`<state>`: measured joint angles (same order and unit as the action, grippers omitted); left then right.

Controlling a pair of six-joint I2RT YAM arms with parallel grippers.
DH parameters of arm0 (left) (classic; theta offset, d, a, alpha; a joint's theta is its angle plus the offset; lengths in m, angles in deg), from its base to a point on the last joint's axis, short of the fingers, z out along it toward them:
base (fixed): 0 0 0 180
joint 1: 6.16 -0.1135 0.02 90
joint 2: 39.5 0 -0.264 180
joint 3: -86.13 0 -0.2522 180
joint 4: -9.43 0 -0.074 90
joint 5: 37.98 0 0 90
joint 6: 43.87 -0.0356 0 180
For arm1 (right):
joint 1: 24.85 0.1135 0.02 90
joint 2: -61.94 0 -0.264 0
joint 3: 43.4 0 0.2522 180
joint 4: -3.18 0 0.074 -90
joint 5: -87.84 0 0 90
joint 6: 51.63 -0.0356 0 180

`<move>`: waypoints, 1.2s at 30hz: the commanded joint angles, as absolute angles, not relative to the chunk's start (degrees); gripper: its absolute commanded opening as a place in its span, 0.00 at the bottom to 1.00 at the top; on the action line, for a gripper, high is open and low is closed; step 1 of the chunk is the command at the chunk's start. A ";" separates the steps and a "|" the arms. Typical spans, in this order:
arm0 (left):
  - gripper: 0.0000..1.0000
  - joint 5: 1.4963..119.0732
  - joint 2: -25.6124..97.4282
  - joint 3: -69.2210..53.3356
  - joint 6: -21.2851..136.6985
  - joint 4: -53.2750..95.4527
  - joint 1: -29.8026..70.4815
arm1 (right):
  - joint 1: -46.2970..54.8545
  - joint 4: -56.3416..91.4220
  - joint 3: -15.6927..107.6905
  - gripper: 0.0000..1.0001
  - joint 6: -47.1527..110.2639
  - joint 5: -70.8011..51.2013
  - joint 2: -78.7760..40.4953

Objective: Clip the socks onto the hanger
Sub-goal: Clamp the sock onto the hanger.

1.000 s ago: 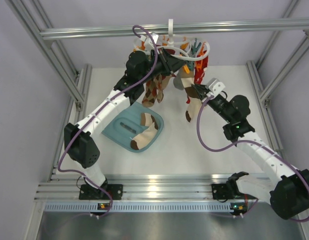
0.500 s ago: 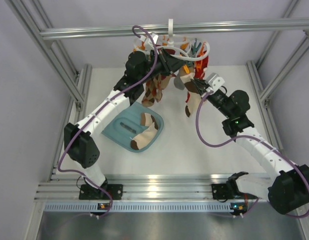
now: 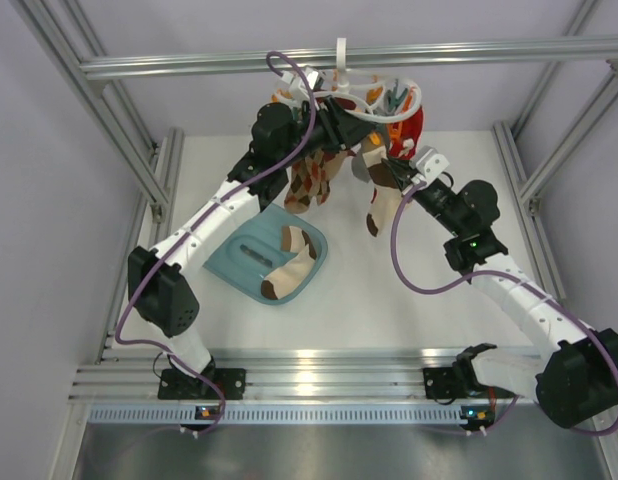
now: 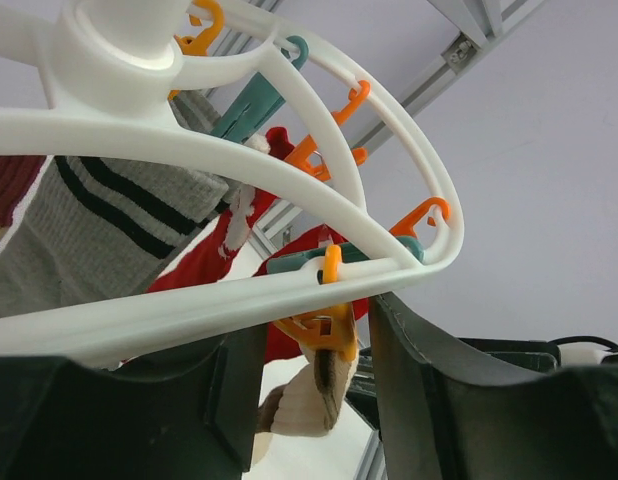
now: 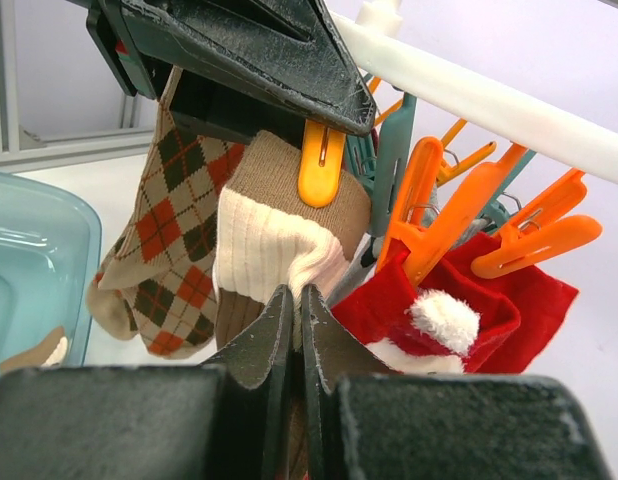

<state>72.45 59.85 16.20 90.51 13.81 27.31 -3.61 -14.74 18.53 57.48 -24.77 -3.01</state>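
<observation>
A teal plastic tray (image 3: 251,262) on the white surface (image 3: 369,300) holds one cream-and-brown sock (image 3: 289,262). At twelve o'clock, the white oval-ring hanger (image 3: 374,100) hangs. Left fingers (image 4: 309,385) straddle an orange peg (image 4: 324,325); right fingers (image 5: 294,345) clamp a hanging cream sock (image 5: 279,240).

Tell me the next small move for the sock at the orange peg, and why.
Probably let the left gripper ease off the orange peg so it bites. The sock cuff already sits up at that peg under the hanger, and the right gripper is shut on the sock just below it. After that the right could likely let go.
</observation>
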 commanded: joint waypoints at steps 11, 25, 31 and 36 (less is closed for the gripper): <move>0.81 69.25 57.98 14.99 90.52 14.31 24.96 | -4.28 -12.51 23.36 0.22 55.60 -26.24 -3.89; 0.75 65.56 46.11 2.69 84.28 18.09 23.37 | -4.55 -9.51 23.45 0.33 50.85 -25.98 -1.60; 0.59 66.61 41.72 -1.44 80.58 17.74 23.28 | -4.55 -11.00 24.15 0.27 47.16 -27.37 -1.34; 0.56 67.58 39.43 -2.85 79.17 16.87 23.28 | -4.46 -12.32 24.86 0.26 43.65 -29.31 -1.17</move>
